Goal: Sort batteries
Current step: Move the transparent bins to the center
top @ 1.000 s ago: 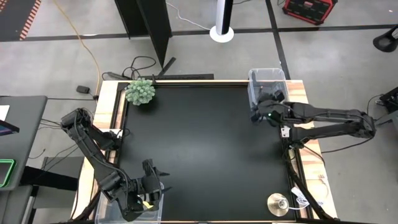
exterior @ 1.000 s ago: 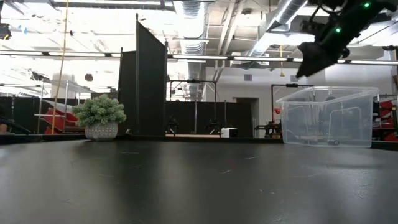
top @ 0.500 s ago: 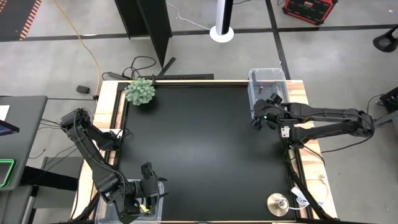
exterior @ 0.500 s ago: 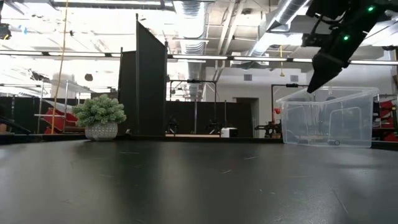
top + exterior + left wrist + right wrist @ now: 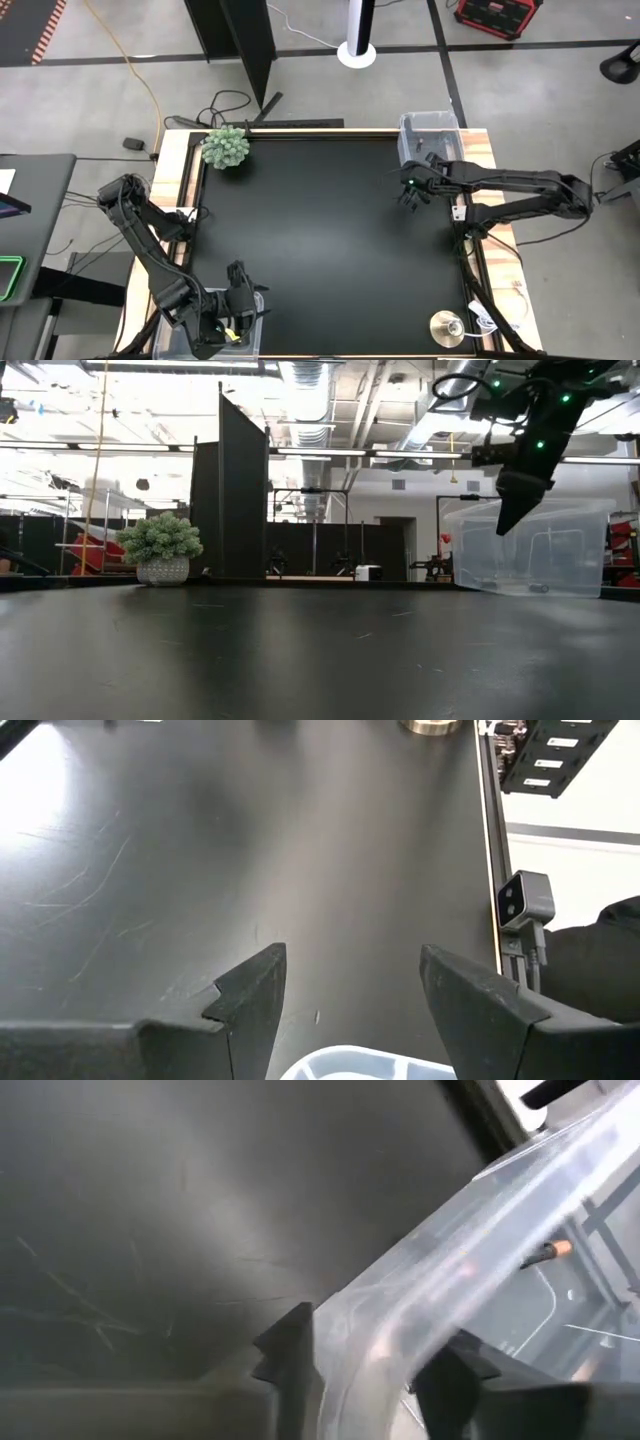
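Note:
My right gripper (image 5: 408, 190) (image 5: 510, 512) is open and hangs at the near left corner of a clear bin (image 5: 430, 135) (image 5: 545, 550) on the table's far right. In the right wrist view the bin's rim (image 5: 470, 1245) runs between my fingers, and one dark battery with an orange end (image 5: 548, 1252) lies inside the bin. My left gripper (image 5: 238, 305) (image 5: 350, 990) is open and hovers over a second clear bin (image 5: 235, 330) (image 5: 360, 1065) at the near left corner. No other batteries show. My right gripper stands with one open finger (image 5: 290, 1345) on each side of the clear bin's rim (image 5: 400, 1305), coming from above at a slant. Whether a finger touches the wall, I cannot tell.
A potted plant (image 5: 226, 147) (image 5: 160, 548) sits at the far left corner. A round silver disc (image 5: 446, 326) lies at the near right corner. A small yellow tag (image 5: 236, 328) shows in the left bin. The black table top (image 5: 320, 240) stretches between the two bins.
My right gripper has come down beside the far right bin and shifted a little toward the table's near side, closing partway.

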